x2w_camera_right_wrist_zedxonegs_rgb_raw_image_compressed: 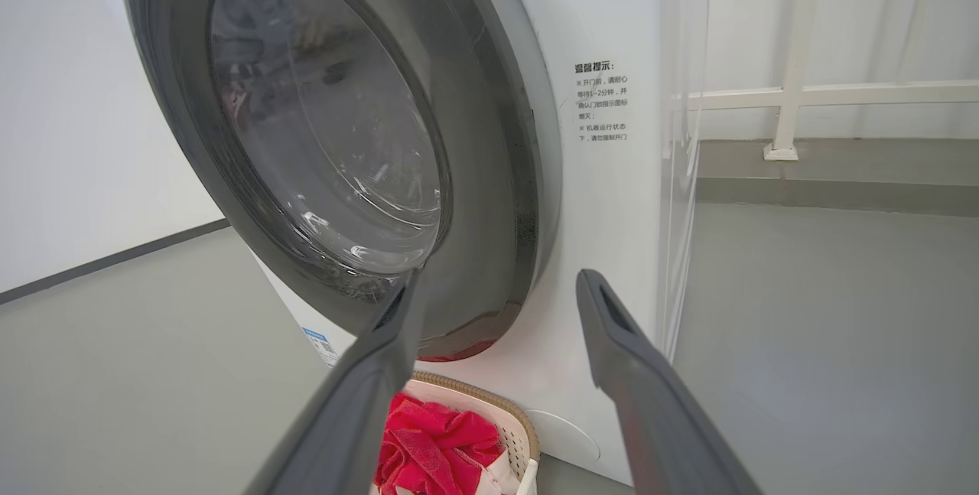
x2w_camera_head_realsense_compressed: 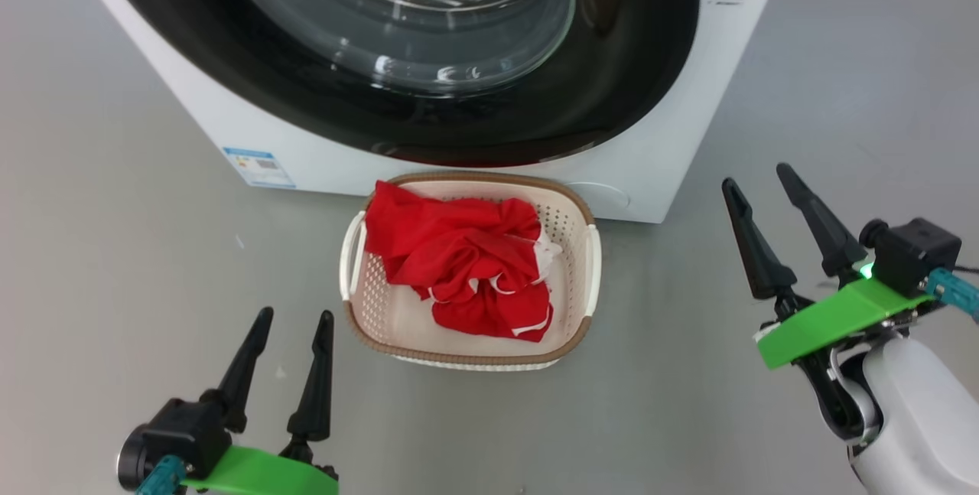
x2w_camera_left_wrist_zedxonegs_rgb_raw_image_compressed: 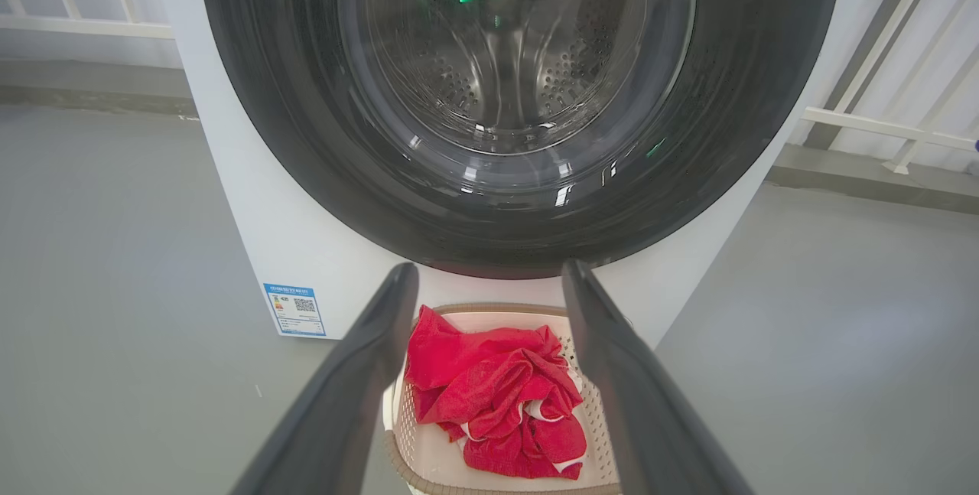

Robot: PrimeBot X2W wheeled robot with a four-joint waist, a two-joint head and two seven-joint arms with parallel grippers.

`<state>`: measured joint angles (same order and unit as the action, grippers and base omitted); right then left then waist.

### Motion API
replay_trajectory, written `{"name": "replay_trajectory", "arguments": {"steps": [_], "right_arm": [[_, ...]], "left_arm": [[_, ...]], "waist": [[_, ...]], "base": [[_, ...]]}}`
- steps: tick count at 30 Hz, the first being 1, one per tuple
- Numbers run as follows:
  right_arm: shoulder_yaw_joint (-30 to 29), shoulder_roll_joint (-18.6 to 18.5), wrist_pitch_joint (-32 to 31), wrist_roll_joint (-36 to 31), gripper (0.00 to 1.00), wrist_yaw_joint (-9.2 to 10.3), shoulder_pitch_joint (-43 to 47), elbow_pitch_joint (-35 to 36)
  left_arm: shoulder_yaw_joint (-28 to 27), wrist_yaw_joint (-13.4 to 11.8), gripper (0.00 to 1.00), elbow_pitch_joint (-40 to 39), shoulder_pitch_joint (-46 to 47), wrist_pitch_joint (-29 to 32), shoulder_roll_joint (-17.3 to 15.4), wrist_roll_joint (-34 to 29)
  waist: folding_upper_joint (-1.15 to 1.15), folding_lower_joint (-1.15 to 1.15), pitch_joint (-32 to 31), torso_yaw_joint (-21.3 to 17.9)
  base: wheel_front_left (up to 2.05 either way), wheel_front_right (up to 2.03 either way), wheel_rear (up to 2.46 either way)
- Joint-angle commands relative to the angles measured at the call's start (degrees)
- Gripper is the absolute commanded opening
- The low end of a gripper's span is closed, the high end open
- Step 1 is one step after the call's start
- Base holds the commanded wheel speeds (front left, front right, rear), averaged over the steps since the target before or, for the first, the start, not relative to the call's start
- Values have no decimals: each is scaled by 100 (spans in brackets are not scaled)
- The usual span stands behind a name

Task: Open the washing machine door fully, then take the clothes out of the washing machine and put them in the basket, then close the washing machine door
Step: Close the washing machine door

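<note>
Left end effector [x2w_camera_head_realsense_compressed: 297,314] hangs low at the left over the grey floor [x2w_camera_head_realsense_compressed: 115,250], fingers spread wide, holding nothing. Just right of it the basket [x2w_camera_head_realsense_compressed: 382,304] sits on the floor close in front of the washing machine [x2w_camera_head_realsense_compressed: 229,112], w/ the red clothes [x2w_camera_head_realsense_compressed: 459,258] bunched inside it. Above, the washing machine door [x2w_camera_head_realsense_compressed: 627,82] lies flat against the machine front. Through its glass the left wrist view shows bare steel drum, no red. Right end effector [x2w_camera_head_realsense_compressed: 755,175] is raised at the right, near the machine's right corner, fingers apart, empty, clear of the door.

Step in hand, as I read it: the last one, closing the door, and it looks done (whether the latch caught I can't tell). Next move prob. calls for a firm press on the door rim if unlatched.

Around: blue energy sticker [x2w_camera_head_realsense_compressed: 258,166] low left on the machine, printed notice [x2w_camera_right_wrist_zedxonegs_rgb_raw_image_compressed: 602,101] at its right, white railing [x2w_camera_left_wrist_zedxonegs_rgb_raw_image_compressed: 879,124] behind. Nothing stands btw the end effectors and the door, though a low press must clear the basket.
</note>
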<state>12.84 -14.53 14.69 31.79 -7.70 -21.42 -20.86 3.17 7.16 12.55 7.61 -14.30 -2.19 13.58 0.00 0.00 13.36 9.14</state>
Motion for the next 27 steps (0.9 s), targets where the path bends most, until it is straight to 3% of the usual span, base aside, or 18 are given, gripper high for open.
{"name": "replay_trajectory", "arguments": {"steps": [1,16,27], "right_arm": [[41,-14,31,42,100,21,128,159],[-152,23,31,-13,100,21,855,250],[-344,10,31,-52,100,21,1196,294]], "left_arm": [[-222,32,100,-106,-51,-70,-69,-87],[-577,33,100,57,-311,-70,-166,-79],[-705,33,100,9,-421,-70,-194,-174]], "waist": [[0,0,-159,-160],[0,0,-565,-729],[0,0,-722,-937]], "base": [[0,0,0],[0,0,0],[0,0,0]]}}
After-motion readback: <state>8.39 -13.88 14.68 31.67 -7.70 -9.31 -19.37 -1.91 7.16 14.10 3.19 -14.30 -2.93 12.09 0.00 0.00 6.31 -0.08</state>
